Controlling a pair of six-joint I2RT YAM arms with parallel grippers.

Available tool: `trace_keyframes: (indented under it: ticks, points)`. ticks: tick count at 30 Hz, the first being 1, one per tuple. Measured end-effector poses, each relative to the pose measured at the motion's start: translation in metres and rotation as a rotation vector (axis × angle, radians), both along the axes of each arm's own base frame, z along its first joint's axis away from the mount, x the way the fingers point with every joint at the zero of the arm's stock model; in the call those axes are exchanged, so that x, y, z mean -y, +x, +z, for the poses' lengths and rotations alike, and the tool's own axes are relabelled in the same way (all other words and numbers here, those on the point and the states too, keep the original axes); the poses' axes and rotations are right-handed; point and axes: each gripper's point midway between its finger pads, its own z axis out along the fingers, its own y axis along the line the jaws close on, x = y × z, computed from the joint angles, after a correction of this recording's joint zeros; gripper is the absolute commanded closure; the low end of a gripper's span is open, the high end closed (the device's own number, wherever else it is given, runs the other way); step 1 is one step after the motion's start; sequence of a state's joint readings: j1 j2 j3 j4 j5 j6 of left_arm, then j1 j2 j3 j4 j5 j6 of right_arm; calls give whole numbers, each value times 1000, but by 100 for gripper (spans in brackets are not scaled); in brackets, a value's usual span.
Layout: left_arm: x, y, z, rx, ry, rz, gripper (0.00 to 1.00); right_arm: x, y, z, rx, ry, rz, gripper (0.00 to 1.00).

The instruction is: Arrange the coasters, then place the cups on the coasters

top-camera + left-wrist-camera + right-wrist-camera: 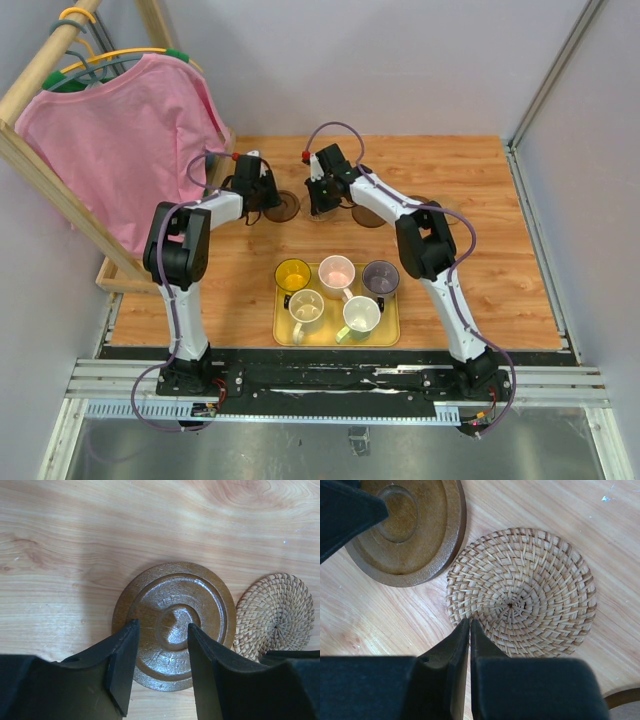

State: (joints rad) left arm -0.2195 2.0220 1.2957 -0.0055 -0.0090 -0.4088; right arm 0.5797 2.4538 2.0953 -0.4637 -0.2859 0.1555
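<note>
Brown coaster [176,594] was overhung by the left gripper [162,630], jaws released; the woven coaster [520,590] beside it was overlapped by the right gripper [470,624], clenched empty.

The left arm [178,305] and right arm [452,300] are white with big black joints, thin purple cables [340,127] looping along them, a little red knob [237,157] near each wrist, and flat black fingers [122,657].

Cups [336,272] clustered; brown coaster [175,625] beside woven coaster [274,615], both flat
</note>
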Motion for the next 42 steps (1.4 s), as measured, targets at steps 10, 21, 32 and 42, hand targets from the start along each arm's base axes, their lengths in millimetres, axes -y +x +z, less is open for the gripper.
trace_keyframes:
  ticks: [10, 21, 32, 42]
  points:
    - [-9, -8, 0, -14, 27, 25, 51, 0, 0, 0, 0, 1, -3, 94]
    - [-12, -16, 0, -21, 28, 20, 49, 1, 2, 2, 9, -3, -7, 71]
    - [-2, -17, 18, -7, -18, -24, 47, 3, 12, 35, 88, -2, -15, 60]
    - [11, -13, 77, 121, -95, -65, 48, 25, 5, 115, 236, 24, -86, 99]
